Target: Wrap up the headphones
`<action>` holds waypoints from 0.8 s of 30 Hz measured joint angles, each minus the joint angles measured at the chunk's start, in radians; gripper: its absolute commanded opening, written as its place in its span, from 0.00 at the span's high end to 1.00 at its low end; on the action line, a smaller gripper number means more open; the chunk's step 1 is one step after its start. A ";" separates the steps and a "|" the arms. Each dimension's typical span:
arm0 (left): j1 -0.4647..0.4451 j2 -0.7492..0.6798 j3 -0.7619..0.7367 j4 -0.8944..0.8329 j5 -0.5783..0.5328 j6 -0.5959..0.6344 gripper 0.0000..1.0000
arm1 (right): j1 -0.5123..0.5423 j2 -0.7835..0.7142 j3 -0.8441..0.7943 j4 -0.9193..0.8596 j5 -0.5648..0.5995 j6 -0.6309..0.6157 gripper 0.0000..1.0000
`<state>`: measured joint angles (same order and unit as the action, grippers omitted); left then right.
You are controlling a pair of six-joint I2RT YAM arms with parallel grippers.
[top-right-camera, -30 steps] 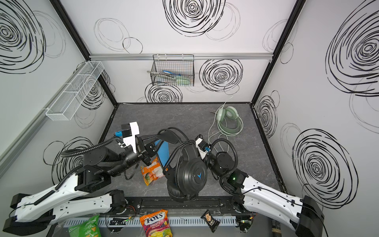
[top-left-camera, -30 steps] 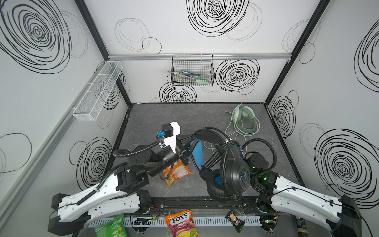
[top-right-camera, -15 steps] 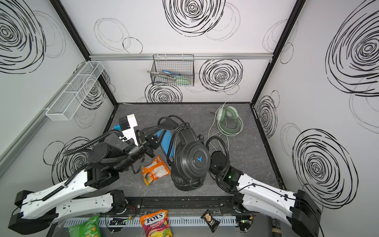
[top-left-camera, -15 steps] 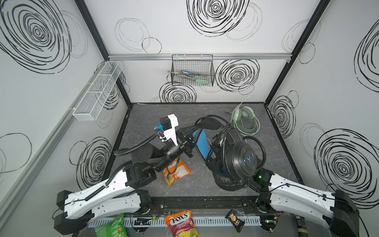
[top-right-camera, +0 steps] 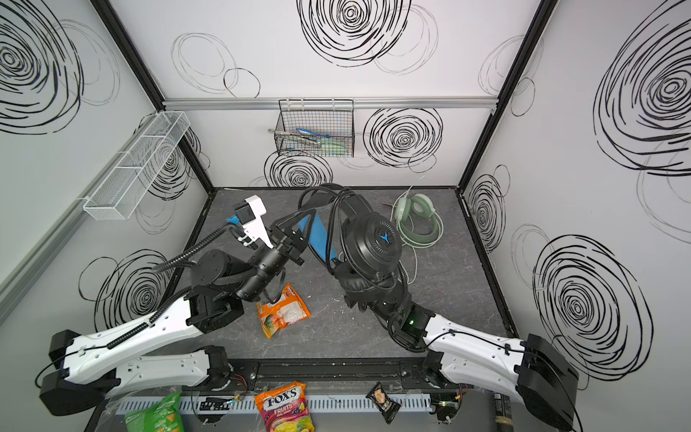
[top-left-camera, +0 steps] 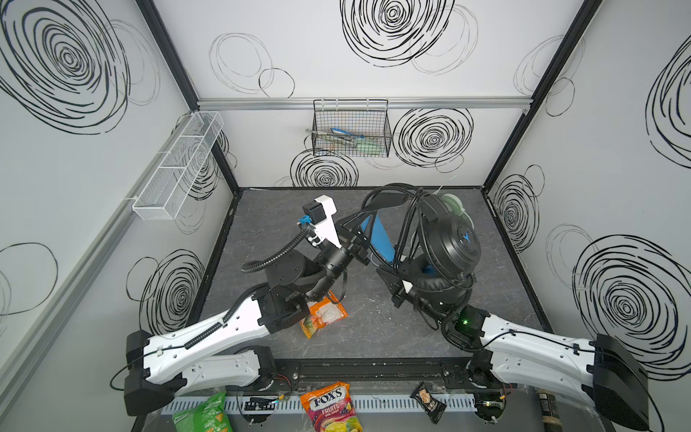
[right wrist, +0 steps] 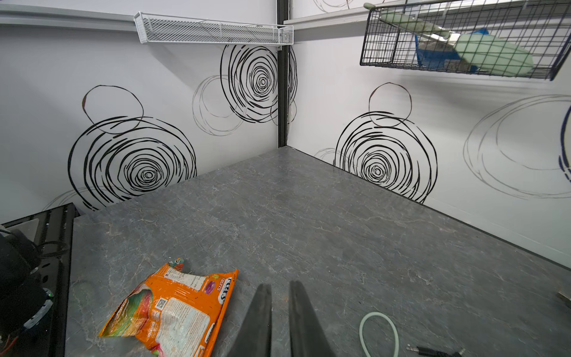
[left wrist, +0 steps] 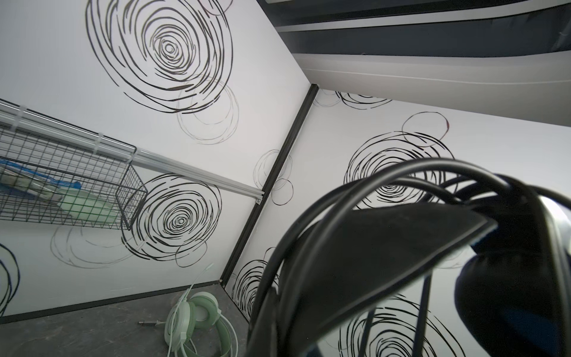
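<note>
So the black headphones (top-left-camera: 452,243) are being held up over the middle of the surface (right wrist: 309,216). The headband is being clamped by the closed left gripper (top-left-camera: 364,239), probably so the cable (left wrist: 324,197) can be looped over it. The right gripper (right wrist: 279,287) is being shown nearly closed, with nothing visible between its fingers. In the top right view it's being hidden by the earcup. The mint headphones (top-right-camera: 415,217) are being ignored, far right.

An orange candy bag (top-left-camera: 324,313) lies crumpled on the grey marbled desk (top-left-camera: 269,224), near its front left. A black wire basket (top-left-camera: 351,129) hangs on the back wall and holds blue and pale green items. A white mesh tray (top-left-camera: 175,168) is fixed to the left wall. Below the desk's front edge lie a green snack bag (top-left-camera: 202,413), a FOX'S Fruits bag (top-left-camera: 331,406) and a small dark packet (top-left-camera: 428,402).
</note>
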<state>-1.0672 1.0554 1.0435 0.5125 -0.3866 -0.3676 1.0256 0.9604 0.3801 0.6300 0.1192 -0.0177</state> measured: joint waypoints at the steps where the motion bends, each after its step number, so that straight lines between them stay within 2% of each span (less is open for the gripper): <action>1: 0.004 0.008 0.006 0.006 -0.015 0.000 1.00 | 0.003 0.004 -0.003 0.003 0.002 0.001 0.84; 10: 0.068 0.094 0.053 0.029 -0.123 0.003 1.00 | 0.038 0.063 -0.008 0.021 0.035 0.043 0.88; 14: 0.107 0.134 0.055 0.028 -0.181 0.049 1.00 | 0.084 0.069 -0.008 0.018 0.072 0.047 0.89; 24: 0.176 0.253 0.054 0.098 -0.383 0.399 1.00 | 0.245 -0.023 0.021 -0.087 0.187 0.008 0.89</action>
<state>-0.8909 1.3079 1.0977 0.6106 -0.7692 0.0315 1.2705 0.9371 0.4011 0.5430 0.3065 -0.0101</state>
